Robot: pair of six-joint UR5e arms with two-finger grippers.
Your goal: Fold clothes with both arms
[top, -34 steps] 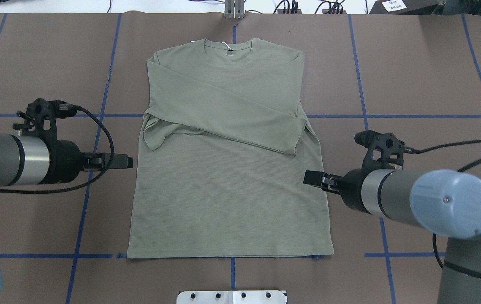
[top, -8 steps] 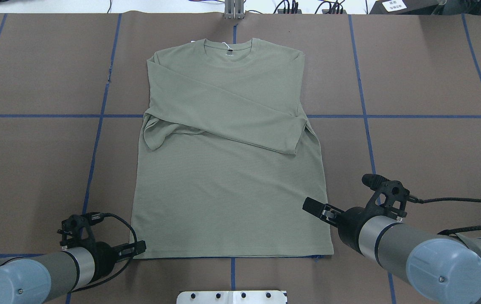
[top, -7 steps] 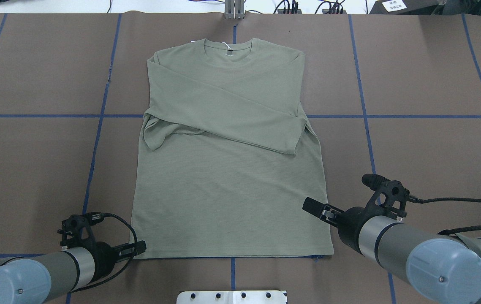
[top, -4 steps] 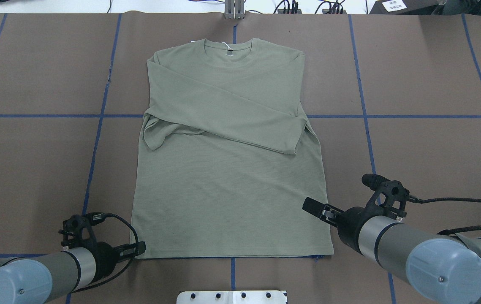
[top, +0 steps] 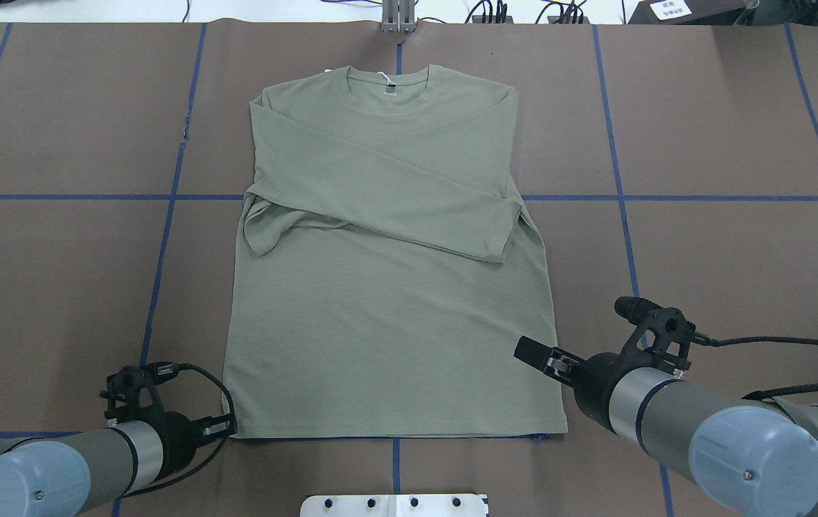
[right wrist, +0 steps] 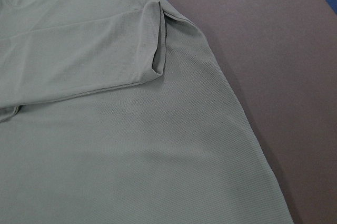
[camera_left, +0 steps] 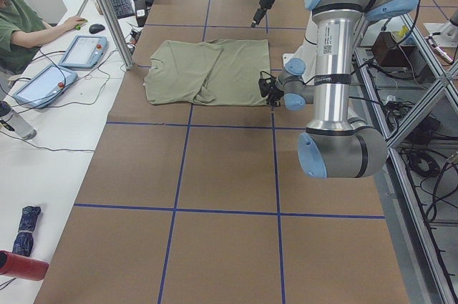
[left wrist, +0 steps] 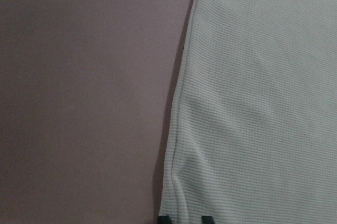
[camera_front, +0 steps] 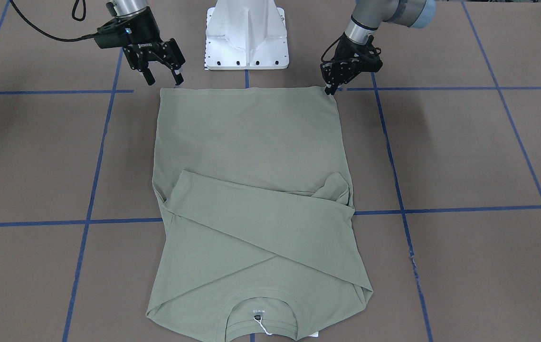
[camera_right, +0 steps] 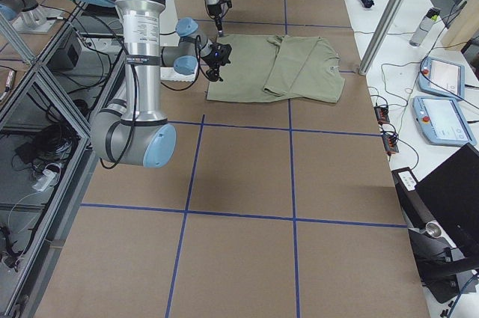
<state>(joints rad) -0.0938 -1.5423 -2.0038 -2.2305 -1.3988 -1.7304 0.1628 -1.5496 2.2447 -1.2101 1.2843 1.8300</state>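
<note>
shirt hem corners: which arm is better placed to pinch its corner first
Left. The left gripper sits down at its hem corner of the shirt, fabric edge right at it in its wrist view. The right gripper is open and appears raised.

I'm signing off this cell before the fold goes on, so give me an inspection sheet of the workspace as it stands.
surface: brown table cover, flat, marked with a blue tape grid.
job's things: green shirt lies flat, both sleeves folded across the chest, hem toward the robot.
clutter: nothing seen.
grippers: left gripper at one hem corner, fingers near together astride the edge, grip unconfirmed; right gripper open, by the other hem corner.
cables: black cables run from both wrists; the left one loops close to the shirt's edge.
surroundings: white base between the arms; a seated person at a side bench with pendants.
</note>
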